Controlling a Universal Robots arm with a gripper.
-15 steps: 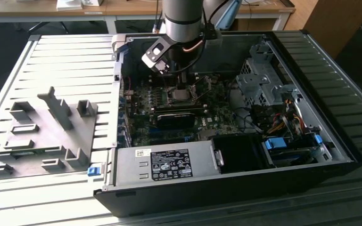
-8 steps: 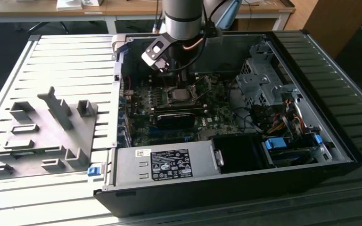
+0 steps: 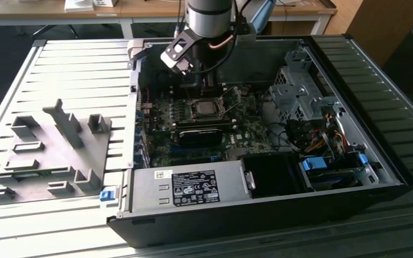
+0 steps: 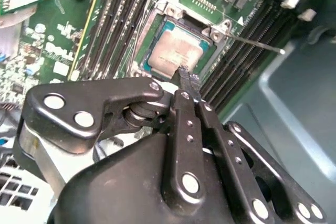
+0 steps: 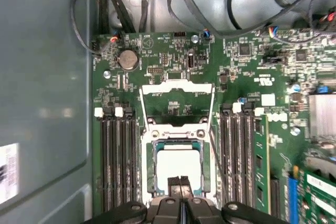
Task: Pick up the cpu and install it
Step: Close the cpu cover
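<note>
The cpu (image 5: 177, 165), a silver-grey square chip, lies flat in the motherboard socket (image 5: 148, 167); it also shows in the second wrist view (image 4: 176, 52) and in the exterior view (image 3: 206, 109). The socket's metal load plate (image 5: 177, 94) is flipped open beside it. My gripper (image 5: 181, 183) hangs just above one edge of the cpu, its two dark fingers pressed together with nothing between them. In the second wrist view the gripper's tips (image 4: 187, 75) stand over the chip's rim. Whether they touch the chip cannot be made out.
The open computer case (image 3: 378, 107) lies on a slatted metal table (image 3: 70, 70). Memory slots (image 5: 115, 161) flank the socket, with a thin lever (image 4: 257, 43) alongside. Grey fixture blocks (image 3: 49, 150) sit at the exterior view's left. A power supply (image 3: 185, 185) and drive cage (image 3: 300, 91) crowd the case.
</note>
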